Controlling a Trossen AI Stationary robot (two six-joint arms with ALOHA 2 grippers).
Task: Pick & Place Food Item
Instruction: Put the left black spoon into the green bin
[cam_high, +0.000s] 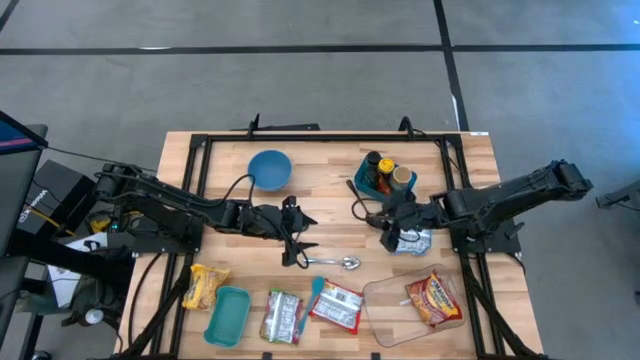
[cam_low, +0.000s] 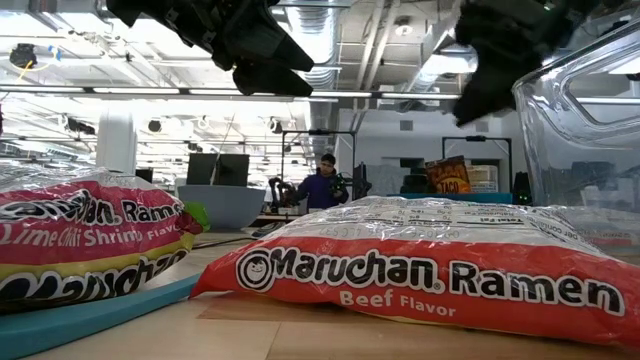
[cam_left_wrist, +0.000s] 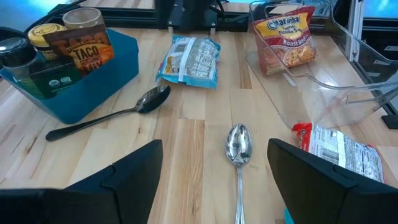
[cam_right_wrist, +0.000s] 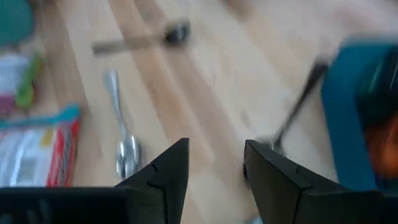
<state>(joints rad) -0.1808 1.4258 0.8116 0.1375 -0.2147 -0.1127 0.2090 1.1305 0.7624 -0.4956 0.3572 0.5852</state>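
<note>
We see a beef ramen packet (cam_low: 420, 265) nearest on the wooden table (cam_high: 330, 200). The left gripper (cam_high: 297, 243) hangs open beside a spoon (cam_high: 335, 263). At three o'clock, the right gripper (cam_right_wrist: 214, 165) stands parted, empty. A person (cam_low: 322, 183) sits far behind.

A: Colours, quick. Table (cam_high: 330, 215)?
B: Pale wood strips, black frame. Landmark = blue bin (cam_high: 372, 178).
A: What's in the bin?
B: Amber jar w/ yellow lid (cam_left_wrist: 45, 35), dark bottle, brown-orange taco packet (cam_left_wrist: 81, 51).
A: Nearby?
B: Blue bowl (cam_high: 269, 169) beside it. White-blue pouch (cam_high: 411, 241) just below it. Silver spoon (cam_high: 338, 263) further off.
A: Ramen?
B: Red-white beef pack (cam_high: 336, 306), white lettering. Pink-green-yellow shrimp pack (cam_high: 283, 316). Red-yellow pack (cam_high: 431, 298) in clear tub (cam_high: 385, 305). Yellow bag (cam_high: 203, 285), teal tray (cam_high: 228, 316) far from the bin.
A: Grippers?
B: Both black.
</note>
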